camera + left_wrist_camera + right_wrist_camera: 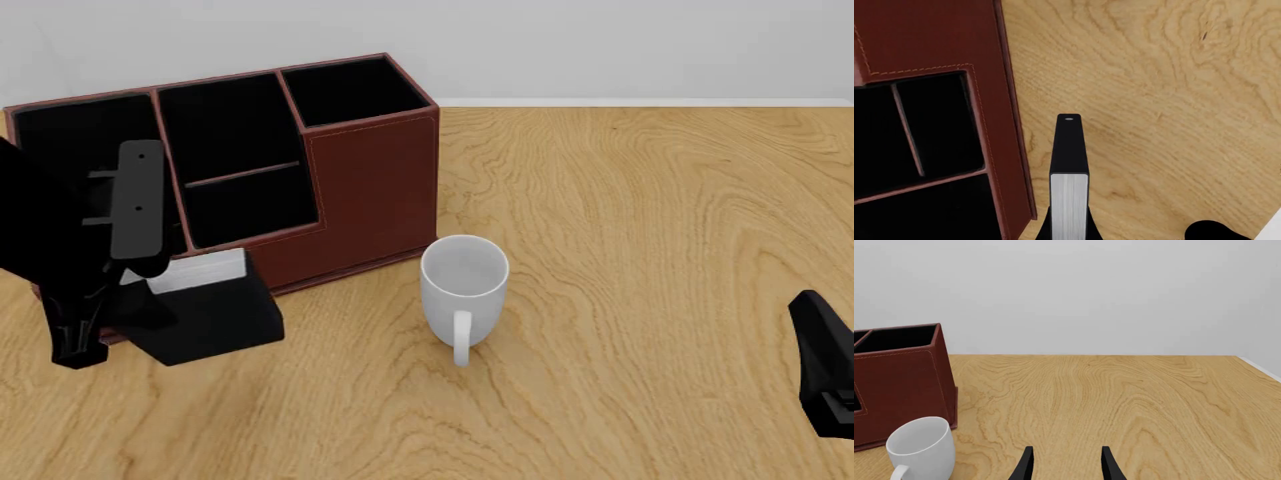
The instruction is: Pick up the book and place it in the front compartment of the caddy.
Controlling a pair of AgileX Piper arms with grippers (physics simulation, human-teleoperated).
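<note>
The left gripper [100, 300] squeezes the black book [207, 310], just in front of the caddy [367, 190]. The caddy's black pockets look bare. The right gripper [1066, 465] is spread wide, far from the caddy.

Caddy [367, 190] front wall beside held book [214, 310]; mug [463, 280] right; table [641, 250] beyond open.

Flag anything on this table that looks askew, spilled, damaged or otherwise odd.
Nothing looks spilled or broken. The only thing off square is the book: it is held tilted in the left end effector, in front of the caddy rather than in it. The mug stands upright, and the right end effector is open and holds nothing.
</note>
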